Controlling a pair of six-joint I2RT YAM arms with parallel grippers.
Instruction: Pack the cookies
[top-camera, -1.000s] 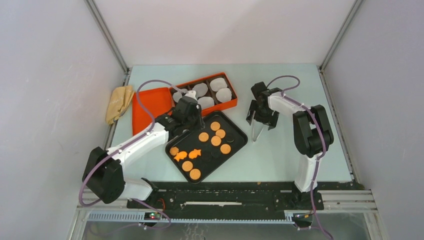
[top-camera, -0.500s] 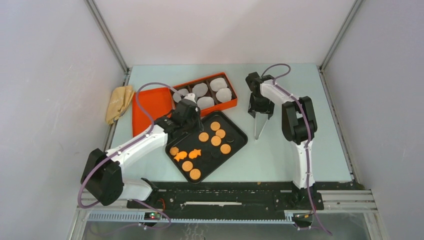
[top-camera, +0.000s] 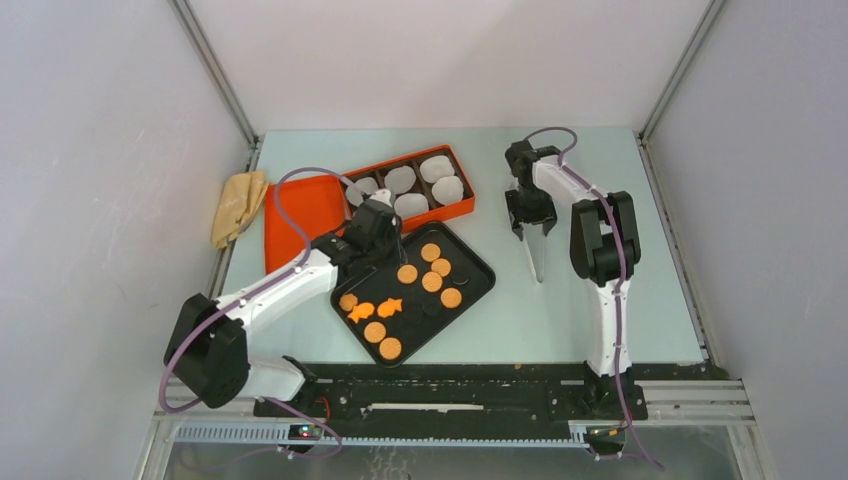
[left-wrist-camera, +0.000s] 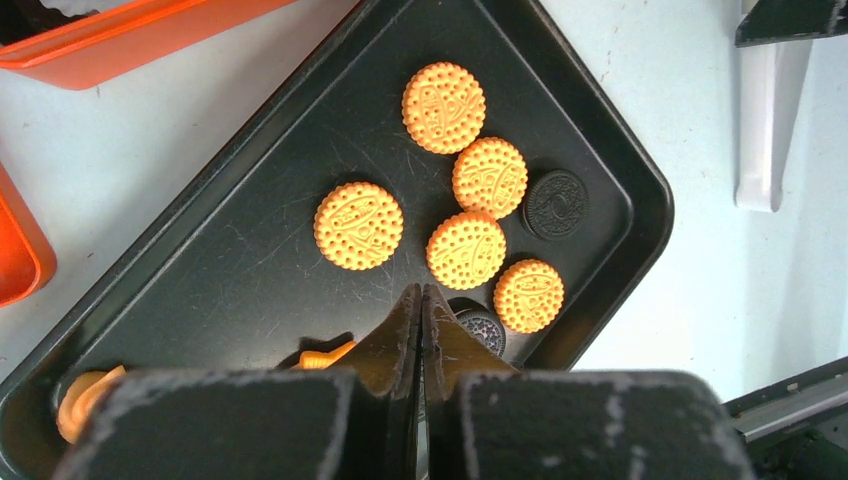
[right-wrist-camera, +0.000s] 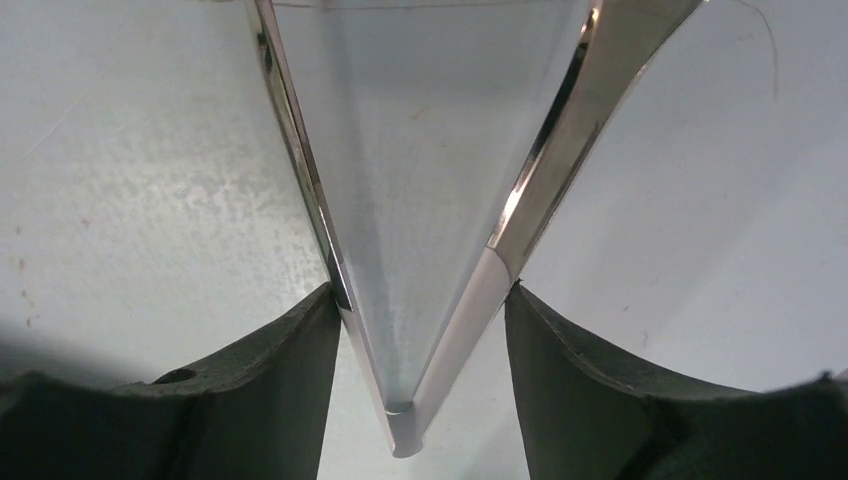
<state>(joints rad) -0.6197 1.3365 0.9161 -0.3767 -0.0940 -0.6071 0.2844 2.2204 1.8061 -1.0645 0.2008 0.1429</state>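
Note:
Several round orange cookies (left-wrist-camera: 358, 225), two orange fish-shaped ones (top-camera: 375, 309) and a few dark round ones (left-wrist-camera: 556, 204) lie on a black tray (top-camera: 478, 262). My left gripper (left-wrist-camera: 420, 292) is shut and empty, its tips well above the tray; in the top view it (top-camera: 390, 252) hovers over the tray's far left part. My right gripper (right-wrist-camera: 420, 290) is part open around metal tongs (right-wrist-camera: 440, 200), which point down at the bare table. In the top view it (top-camera: 530, 225) holds the tongs (top-camera: 537, 262) to the right of the tray.
An orange box (top-camera: 455, 208) with white paper liners (top-camera: 448, 189) in its compartments stands behind the tray. Its orange lid (top-camera: 300, 215) lies to the left. A yellow cloth (top-camera: 238, 205) lies at the table's left edge.
My right gripper has swung the tongs to the right, away from the tray, and they now point toward the near edge. My left arm has barely moved.

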